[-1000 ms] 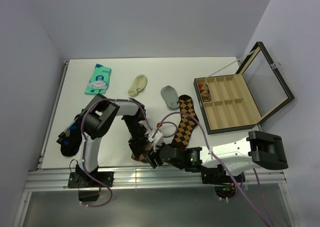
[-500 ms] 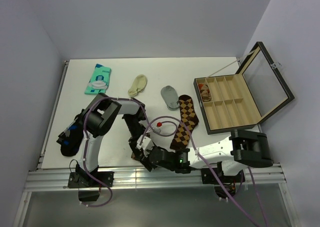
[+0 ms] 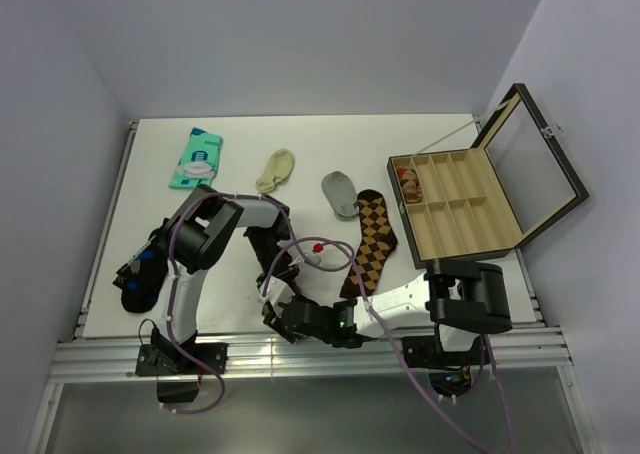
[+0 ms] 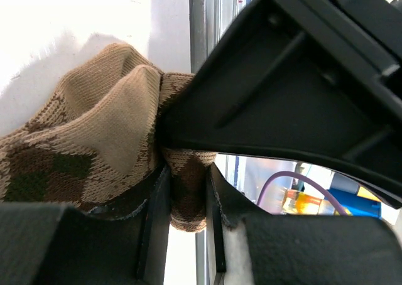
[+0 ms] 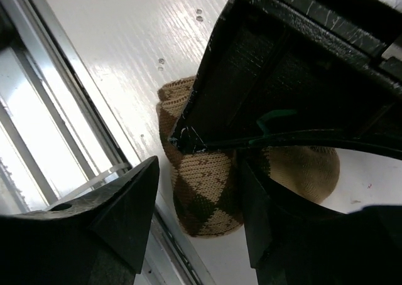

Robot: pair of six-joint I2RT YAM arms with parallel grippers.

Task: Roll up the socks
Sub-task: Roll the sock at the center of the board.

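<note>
We record bright even light from above, faint soft shadows, table (image 4: 75,15) blown out white in the left wrist view, dark foregrounds soft in both wrist views.

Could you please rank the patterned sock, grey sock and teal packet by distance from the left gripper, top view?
1. Patterned sock: in the left gripper, near edge.
2. Grey sock: middle, farther back.
3. Teal packet: far-left corner.

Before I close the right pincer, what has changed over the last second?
The right pincer swung left along the near edge to the argyle sock's near end, which now sits between its open jaws. The left pincer stayed clamped on that end. The grey sock, cream sock and box are unmoved.
</note>
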